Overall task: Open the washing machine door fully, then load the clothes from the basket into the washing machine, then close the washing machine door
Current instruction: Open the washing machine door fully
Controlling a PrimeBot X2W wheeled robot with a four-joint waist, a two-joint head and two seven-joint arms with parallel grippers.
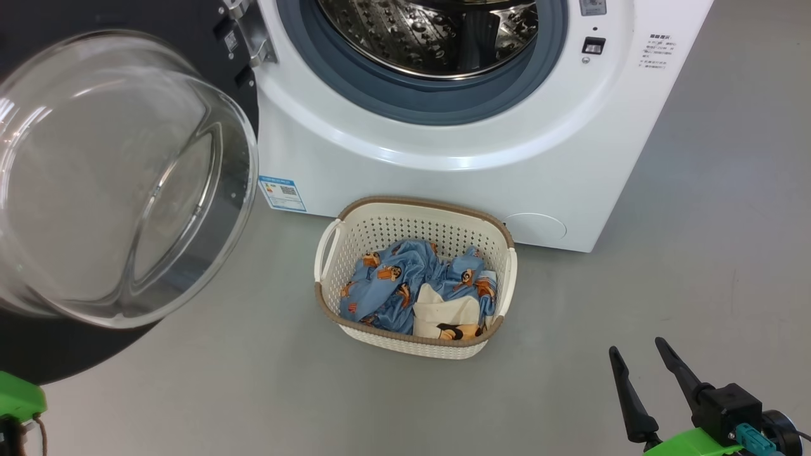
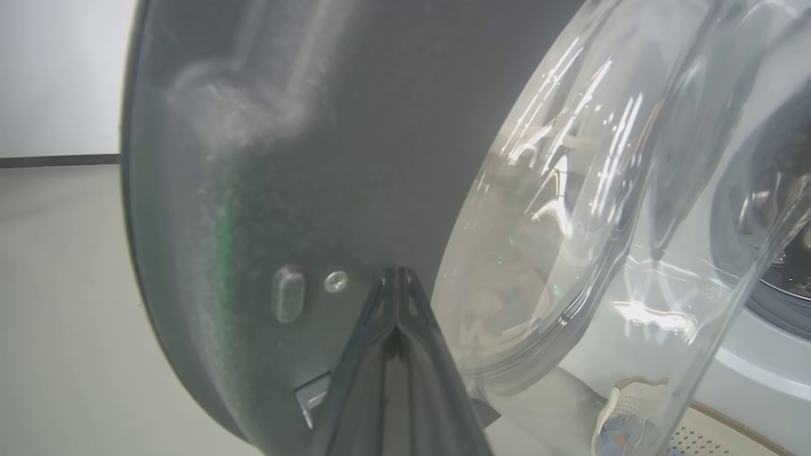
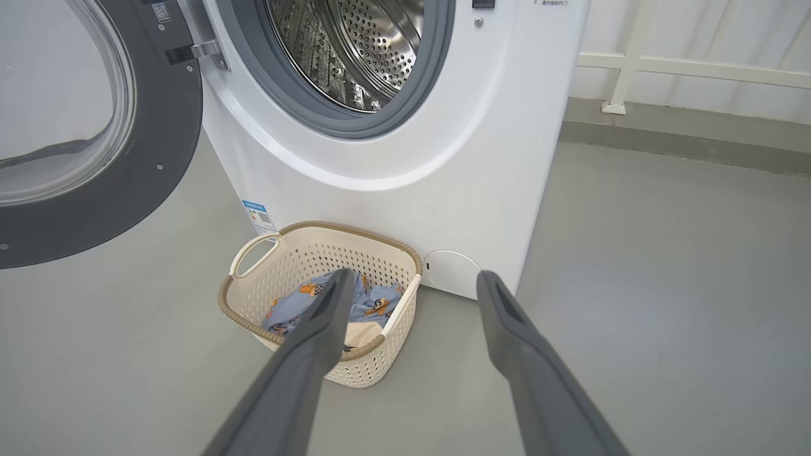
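Door: the large round washing machine door [image 1: 114,183], with its glossy black rim, bulging clear glass bowl and dark grey inner face, is hanging swung well out from the left side of the big white front-loading washing machine [image 1: 443,158]. The mouth is gaping, so I'm calling step one done or all but done.
Drum: the perforated steel drum [image 1: 431,31] inside the machine's grey rubber gasket [image 1: 405,95] is showing bare metal, with no fabric in the part on view.
Load: the soft light-blue clothes [image 1: 405,285] with orange-brown cartoon figures, plus a cream piece, are all lying in the small cream perforated plastic basket with the brown woven-look rim [image 1: 415,201]. The basket is sitting on the grey floor [image 1: 697,253] just in front of the machine, below its mouth.
Left to do: loading is not yet begun, and closing the door is waiting behind it.
Left gripper [image 2: 396,278]: its two dark fingers are pressing together on nothing, out to the machine's left. The tips are pointing at the door's inner face beside a small screw [image 2: 336,281]; I cannot tell whether they are touching it.
Right gripper [image 1: 635,346]: its fingers are spreading wide and carrying nothing. It is hovering farther out from the machine than the basket, toward the machine's right corner, well apart from the clothes.
Reckoning: the right gripper is looking best placed to go in toward the machine and down into the basket.
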